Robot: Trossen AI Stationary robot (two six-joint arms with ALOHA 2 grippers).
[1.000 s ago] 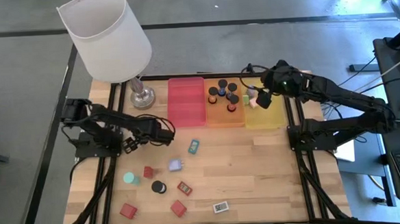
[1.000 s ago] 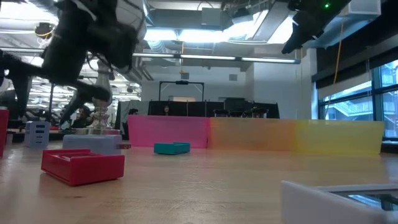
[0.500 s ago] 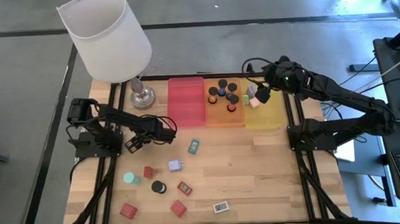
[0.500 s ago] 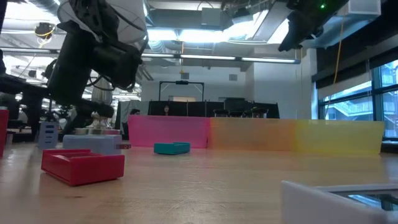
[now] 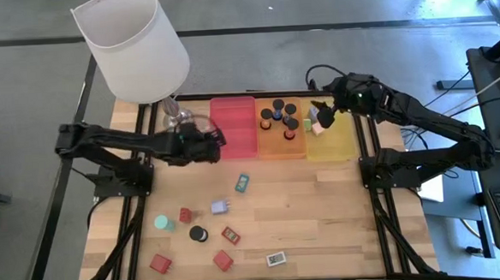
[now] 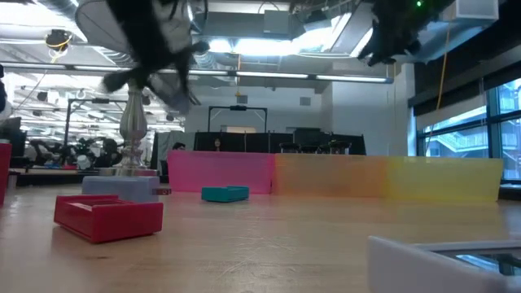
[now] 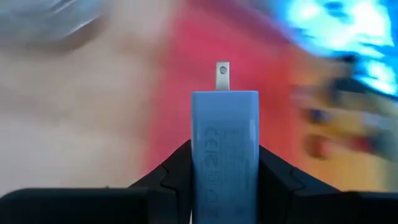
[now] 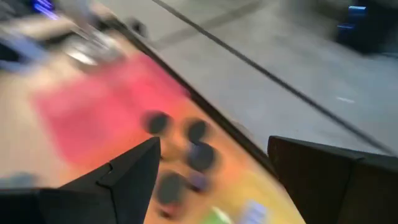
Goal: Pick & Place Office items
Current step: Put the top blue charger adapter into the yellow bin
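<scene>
My left gripper (image 5: pixel 209 143) is in the air at the red tray's (image 5: pixel 233 128) left edge, shut on a blue block (image 7: pixel 224 124) with a metal prong (image 7: pixel 222 75). My right gripper (image 5: pixel 323 111) is open and empty above the yellow tray (image 5: pixel 336 141), where small cubes (image 5: pixel 317 122) lie. Several black cylinders (image 5: pixel 280 118) stand in the orange tray (image 5: pixel 282 147). On the table lie a teal block (image 5: pixel 242 183), a lavender cube (image 5: pixel 219 207), two cylinders (image 5: pixel 161 222), (image 5: pixel 198 234), red pieces (image 5: pixel 224 260) and a white block (image 5: pixel 276 259). My left gripper pinches the blue block's two long sides (image 7: pixel 200 171) between its two fingers. The fingers lie along the block, and its prong end points away from the gripper. The block is lifted clear of the table.
A lamp with a white shade (image 5: pixel 133 43) stands at the far left, its metal base (image 5: pixel 178 121) close behind my left gripper. The three trays stand side by side along the far edge. Bare wood lies right of the loose pieces.
My left gripper has risen and gone toward the table's far edge, up to the red tray's left side, carrying the blue block clear of the table. My right gripper has shifted a little toward the far edge over the yellow tray.
</scene>
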